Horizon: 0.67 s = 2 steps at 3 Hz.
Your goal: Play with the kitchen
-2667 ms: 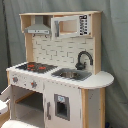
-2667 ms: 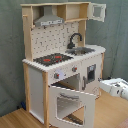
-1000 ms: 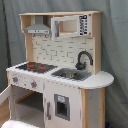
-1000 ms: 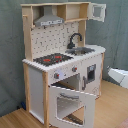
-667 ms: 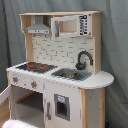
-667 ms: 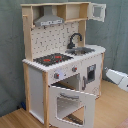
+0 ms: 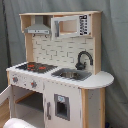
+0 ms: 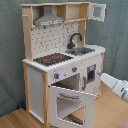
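Note:
The kitchen is a tall white and light-wood toy with a black-red hob, a steel sink, a black faucet and a grey hood. In the second exterior view the kitchen has its windowed oven door swung open toward the front. My gripper reaches in from the second exterior view's right, close to the lower cabinet front beside the open oven. It holds nothing that I can see. A white rounded part of my arm shows at the first exterior view's bottom left.
A grey curtain hangs behind the kitchen. The floor is light wood. A small upper cabinet door stands open at the top right. Knobs sit below the hob.
In the second exterior view my arm has risen a little and edged toward the kitchen front since the oldest frame. The oven door stays open.

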Tool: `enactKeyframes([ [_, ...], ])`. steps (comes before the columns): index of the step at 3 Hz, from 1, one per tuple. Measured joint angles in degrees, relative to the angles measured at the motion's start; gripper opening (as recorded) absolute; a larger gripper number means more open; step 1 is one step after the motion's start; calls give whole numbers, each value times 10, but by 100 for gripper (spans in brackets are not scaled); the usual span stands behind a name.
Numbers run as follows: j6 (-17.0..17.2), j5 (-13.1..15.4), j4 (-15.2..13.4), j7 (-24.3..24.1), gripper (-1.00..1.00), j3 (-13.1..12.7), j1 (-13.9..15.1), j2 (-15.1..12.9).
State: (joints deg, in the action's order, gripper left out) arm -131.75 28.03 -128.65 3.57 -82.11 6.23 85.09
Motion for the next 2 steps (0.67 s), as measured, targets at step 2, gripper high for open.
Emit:
enactKeyframes([
  [2,-14,2,67,-70,100,-22,62,1],
])
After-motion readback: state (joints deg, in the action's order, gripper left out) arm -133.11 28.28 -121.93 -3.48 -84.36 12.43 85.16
